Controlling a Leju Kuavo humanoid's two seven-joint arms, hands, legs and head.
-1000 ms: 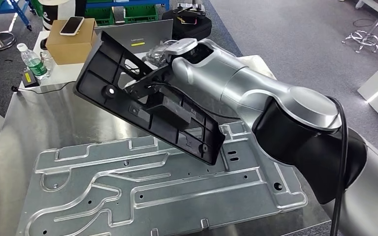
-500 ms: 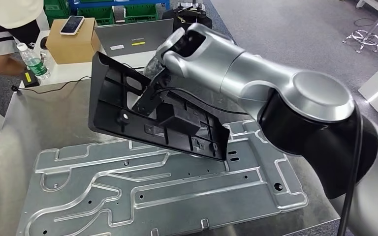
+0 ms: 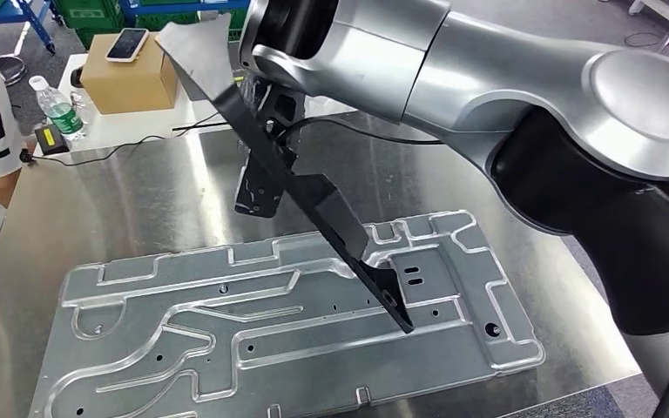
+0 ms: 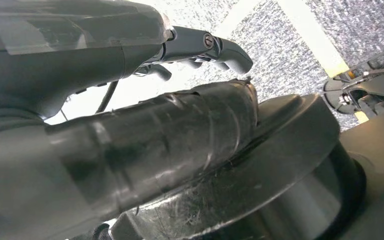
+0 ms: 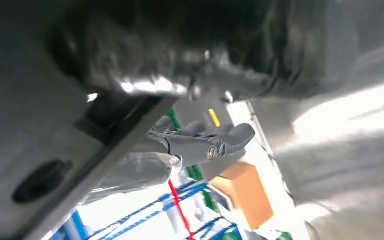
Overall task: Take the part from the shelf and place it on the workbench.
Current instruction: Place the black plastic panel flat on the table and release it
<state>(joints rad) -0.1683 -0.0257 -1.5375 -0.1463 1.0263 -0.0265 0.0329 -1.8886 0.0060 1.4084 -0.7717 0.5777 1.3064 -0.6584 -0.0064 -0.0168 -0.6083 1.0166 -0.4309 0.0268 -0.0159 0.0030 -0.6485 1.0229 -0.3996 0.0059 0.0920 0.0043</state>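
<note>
The long black part (image 3: 314, 200) is held by the right hand (image 5: 205, 142), fingers (image 5: 230, 135) stretched out. It is tilted, its low end touching the metal plate (image 3: 226, 348) on the shiny counter (image 3: 122, 200). The left hand (image 4: 130, 150) is seen, fingers (image 4: 220, 47) stretched out, nothing held.

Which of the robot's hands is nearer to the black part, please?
Right. The right hand holds the black part above the workbench; the left hand hangs away from it, over the floor.

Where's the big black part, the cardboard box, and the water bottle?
black part (image 3: 331, 213), head view, its middle edge.
cardboard box (image 3: 131, 80), head view, its front side.
water bottle (image 3: 59, 109), head view, its label.
</note>
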